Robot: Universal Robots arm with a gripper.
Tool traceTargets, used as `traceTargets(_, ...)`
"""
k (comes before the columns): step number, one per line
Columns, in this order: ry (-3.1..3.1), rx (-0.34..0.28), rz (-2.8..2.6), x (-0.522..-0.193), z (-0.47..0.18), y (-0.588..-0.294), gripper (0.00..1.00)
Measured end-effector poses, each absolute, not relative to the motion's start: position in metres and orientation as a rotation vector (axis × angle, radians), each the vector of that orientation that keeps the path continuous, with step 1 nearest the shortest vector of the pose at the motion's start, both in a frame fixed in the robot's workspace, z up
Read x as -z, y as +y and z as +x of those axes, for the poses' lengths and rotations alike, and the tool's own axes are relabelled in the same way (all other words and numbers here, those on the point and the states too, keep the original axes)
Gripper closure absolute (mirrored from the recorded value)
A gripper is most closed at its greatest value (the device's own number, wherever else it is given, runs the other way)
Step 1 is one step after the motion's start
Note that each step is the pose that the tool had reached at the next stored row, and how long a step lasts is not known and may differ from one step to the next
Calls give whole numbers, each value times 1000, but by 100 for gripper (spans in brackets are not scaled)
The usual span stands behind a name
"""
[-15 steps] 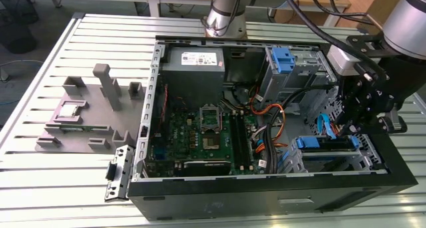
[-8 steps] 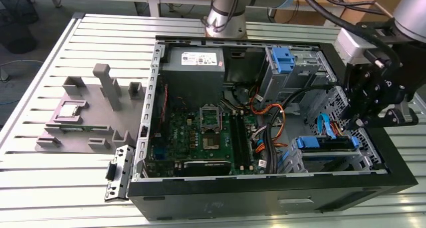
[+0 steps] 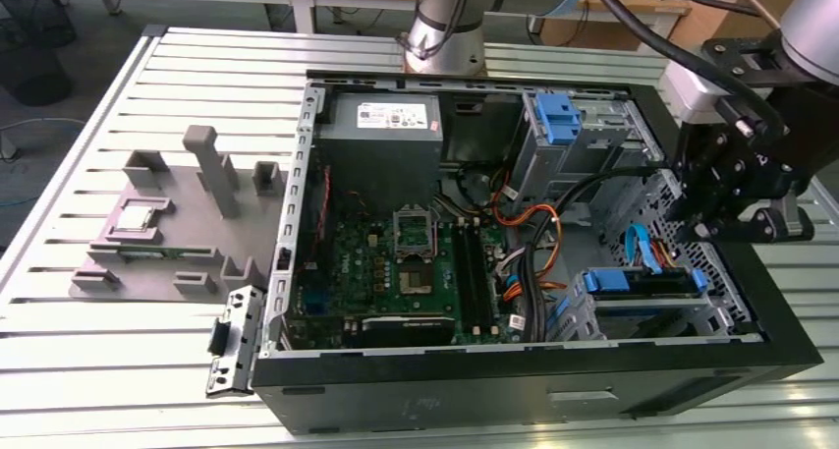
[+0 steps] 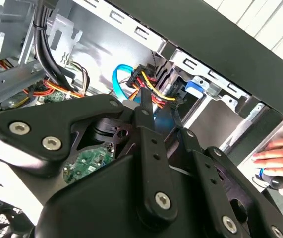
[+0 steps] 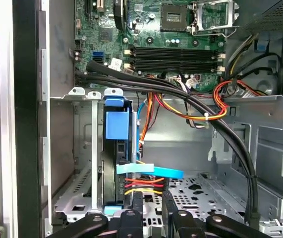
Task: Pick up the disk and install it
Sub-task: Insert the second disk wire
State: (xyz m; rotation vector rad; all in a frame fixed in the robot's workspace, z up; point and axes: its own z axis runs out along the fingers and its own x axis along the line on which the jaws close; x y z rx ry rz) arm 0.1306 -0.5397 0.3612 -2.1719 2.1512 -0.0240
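The disk [image 3: 638, 283] stands on edge in the lower drive cage of the open computer case [image 3: 525, 390], at the exterior view's right, its blue carrier [image 5: 117, 124] facing up. A pale blue data cable [image 5: 151, 171] and red, yellow and orange power wires [image 5: 142, 185] run to its end. My gripper [image 3: 708, 231] hangs over that cage, tips [image 5: 152, 212] right at those cables and beside the disk. In the second wrist view the gripper [image 4: 159, 113] reaches toward the wired plug [image 4: 153, 94] next to the blue carrier [image 4: 193, 88].
An upper bay holds another blue bracket [image 3: 560, 121]. The grey power supply [image 3: 380, 116] and green motherboard [image 3: 400, 267] lie inside the case. Thick black cables [image 5: 191, 106] run beside the cage. A grey fixture [image 3: 177, 223] sits at the exterior view's left. A hand [image 4: 280, 154] rests outside the case.
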Motion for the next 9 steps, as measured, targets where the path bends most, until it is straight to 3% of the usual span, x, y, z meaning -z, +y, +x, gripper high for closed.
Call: traceTargets(9, 2151, 23, -2172, -365, 131, -540, 70)
